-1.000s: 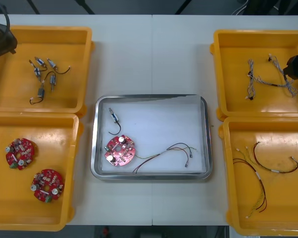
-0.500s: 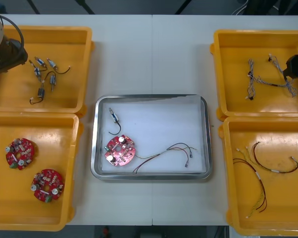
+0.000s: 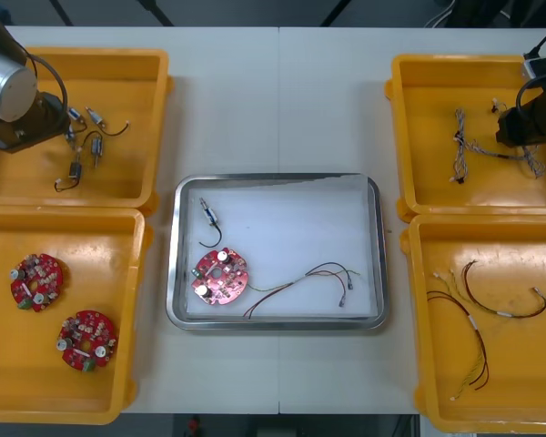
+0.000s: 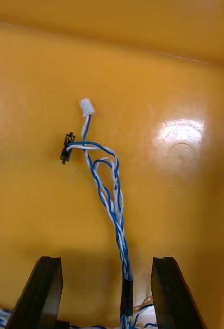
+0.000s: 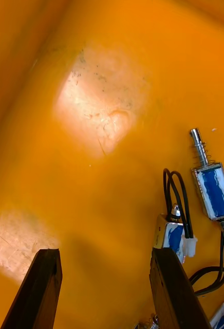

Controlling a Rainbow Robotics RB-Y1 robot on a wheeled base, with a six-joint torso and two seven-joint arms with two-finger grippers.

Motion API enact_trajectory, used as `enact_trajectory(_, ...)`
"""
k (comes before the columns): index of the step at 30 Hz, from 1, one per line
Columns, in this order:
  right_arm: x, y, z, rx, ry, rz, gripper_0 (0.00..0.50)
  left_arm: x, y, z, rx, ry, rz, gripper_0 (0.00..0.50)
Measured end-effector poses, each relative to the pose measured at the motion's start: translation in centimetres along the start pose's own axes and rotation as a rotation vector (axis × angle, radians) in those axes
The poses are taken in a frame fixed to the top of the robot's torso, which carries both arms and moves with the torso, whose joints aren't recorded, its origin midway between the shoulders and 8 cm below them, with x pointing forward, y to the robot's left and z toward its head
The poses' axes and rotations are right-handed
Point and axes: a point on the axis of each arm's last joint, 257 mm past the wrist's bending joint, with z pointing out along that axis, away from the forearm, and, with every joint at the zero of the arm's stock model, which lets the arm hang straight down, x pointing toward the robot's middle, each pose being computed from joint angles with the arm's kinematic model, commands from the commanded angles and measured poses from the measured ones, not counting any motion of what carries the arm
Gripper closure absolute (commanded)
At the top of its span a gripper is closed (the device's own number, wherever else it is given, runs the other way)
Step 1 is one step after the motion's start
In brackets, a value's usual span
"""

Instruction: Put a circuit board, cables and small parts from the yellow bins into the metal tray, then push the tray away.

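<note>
Presently the cable-picking step is judged to be in hand. A round red circuit board [image 3: 220, 278], a small metal part [image 3: 208, 217] with a black lead and a red and yellow cable [image 3: 296, 280] lie inside the metal tray [image 3: 379, 255] at the middle of the table, while no twisted blue and white cable is seen there. The right gripper [image 4: 107, 262] is positioned low over the far right yellow bin [image 3: 437, 100], its jaws spread wide and holding nothing. A twisted blue and white cable [image 4: 109, 195] lies on the bin floor and runs out from between the black fingers [image 4: 45, 293], closer to one finger than to the other; its white plug and a small black connector lie beyond the fingertips. The left gripper [image 5: 104, 254] is held over the far left yellow bin [image 3: 136, 91], jaws likewise wide and empty, with blue-bodied small metal parts [image 5: 213, 186] lying just beside one finger and not between the two. For the next move, the right gripper is to be lowered to the bin floor, the twisted run is to be centred between the fingers, and the jaws are to be brought together on that one cable. Care is called for, since further strands lie near the finger bases and may be lifted along with it.
</note>
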Motion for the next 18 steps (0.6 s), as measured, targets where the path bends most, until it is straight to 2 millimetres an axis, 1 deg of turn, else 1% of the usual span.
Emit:
enact_trajectory(4,1.0,-0.5,0.4,0.013,0.021,0.001,0.000,0.4,-0.4,0.2,0.005,0.004,0.009,0.000)
enact_trajectory(9,1.1,-0.7,0.4,0.011,0.024,-0.009,0.000,0.8,-0.9,0.2,0.012,0.008,0.011,0.000)
enact_trajectory(10,1.1,-0.7,0.4,0.010,0.024,-0.009,0.014,0.8,-1.0,0.2,0.013,0.008,0.012,0.000)
enact_trajectory(11,1.1,-0.7,0.4,0.008,0.025,-0.008,0.045,0.8,-1.0,0.2,0.014,0.008,0.012,0.000)
enact_trajectory(13,1.2,-0.6,0.4,0.004,0.027,-0.005,0.159,0.7,-1.2,0.2,0.020,0.005,0.012,0.000)
enact_trajectory(14,1.2,-0.5,0.4,0.001,0.030,-0.003,0.243,0.7,-1.4,0.2,0.026,0.001,0.012,0.000)
enact_trajectory(15,1.4,-0.4,0.4,-0.002,0.035,-0.002,0.296,0.6,-1.6,0.2,0.032,-0.002,0.013,0.000)
enact_trajectory(16,1.5,-0.3,0.4,-0.004,0.041,-0.001,0.368,0.6,-1.8,0.3,0.038,-0.004,0.013,0.000)
enact_trajectory(17,1.7,-0.3,0.4,-0.007,0.047,0.000,0.410,0.6,-2.0,0.3,0.042,-0.006,0.013,0.000)
enact_trajectory(18,1.8,-0.2,0.4,-0.009,0.053,0.000,0.428,0.6,-2.1,0.3,0.044,-0.006,0.014,0.000)
